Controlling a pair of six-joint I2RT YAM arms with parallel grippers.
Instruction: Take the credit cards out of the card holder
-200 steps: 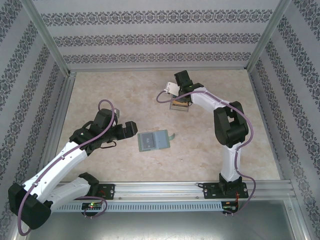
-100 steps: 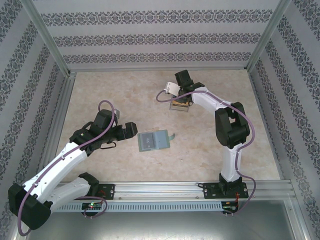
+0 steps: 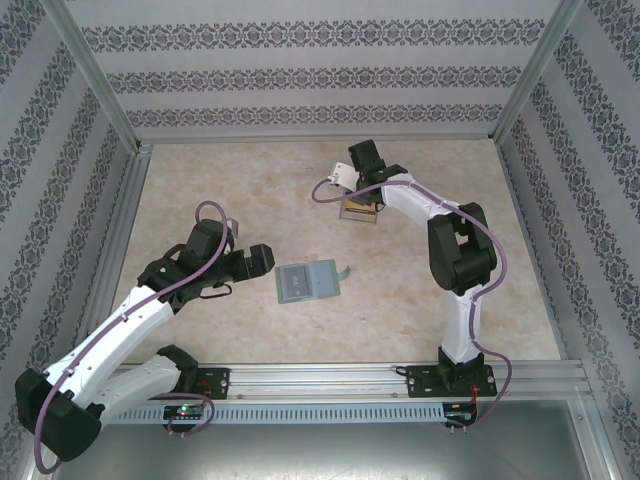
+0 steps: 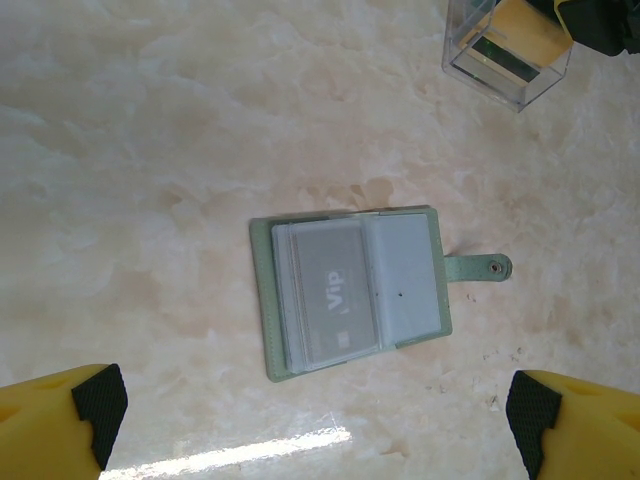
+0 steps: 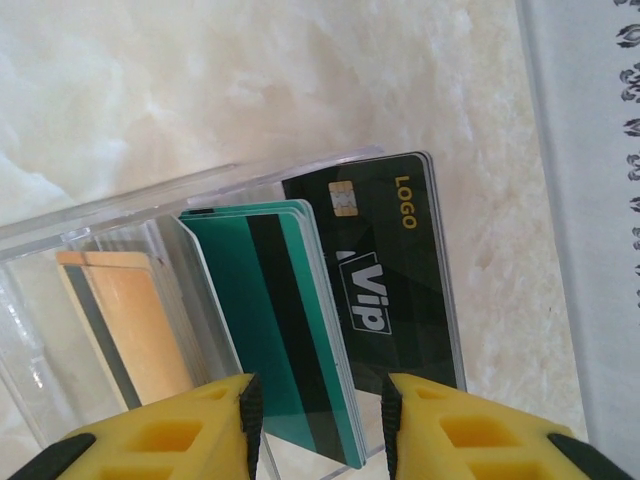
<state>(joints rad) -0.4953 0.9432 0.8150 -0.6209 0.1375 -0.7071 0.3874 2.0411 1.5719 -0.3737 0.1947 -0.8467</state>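
The card holder point(image 3: 307, 283) lay open mid-frame on the worktop point(image 3: 200, 180), with the left pincer point(image 3: 262, 258) spread wide just to its left. Upper centre, the right pincer point(image 5: 318, 405) straddled the teal one of the credit cards point(image 5: 275, 320) standing in a clear box point(image 5: 100, 215); I couldn't tell whether it gripped.

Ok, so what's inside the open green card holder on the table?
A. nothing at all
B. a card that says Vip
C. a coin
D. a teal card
B: the left wrist view shows the card holder lying open, with a Vip card in one of its clear pockets.
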